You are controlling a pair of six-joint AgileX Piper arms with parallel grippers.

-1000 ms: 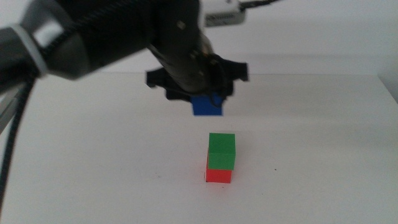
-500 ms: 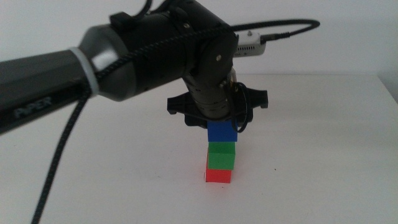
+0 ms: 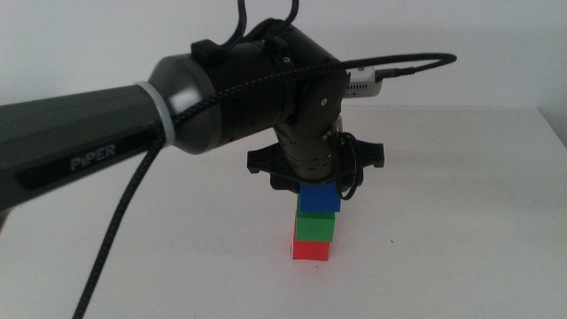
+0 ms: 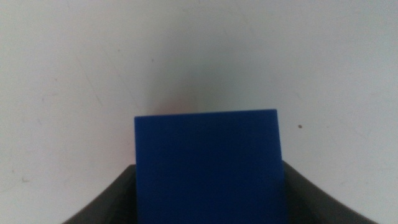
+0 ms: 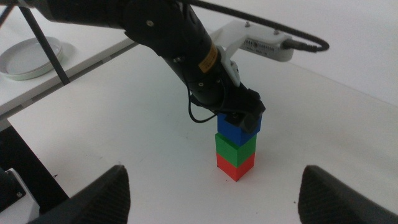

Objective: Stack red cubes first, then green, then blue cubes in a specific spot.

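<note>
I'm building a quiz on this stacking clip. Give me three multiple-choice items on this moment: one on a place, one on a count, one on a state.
1. Where is the blue cube?
A. on the green cube
B. on the table beside the stack
C. under the red cube

2. How many cubes are in the column?
A. one
B. two
C. three

3. What is the left end effector doing?
A. hanging open and empty
B. shut on the blue cube
C. gripping the red cube

Answers: 1 A, blue sits directly above green in the middle view. 2 C, red, green and blue are piled up. 3 B, its dark jaws flank the blue cube in the left wrist view; the right end effector waits open, off to the side.
</note>
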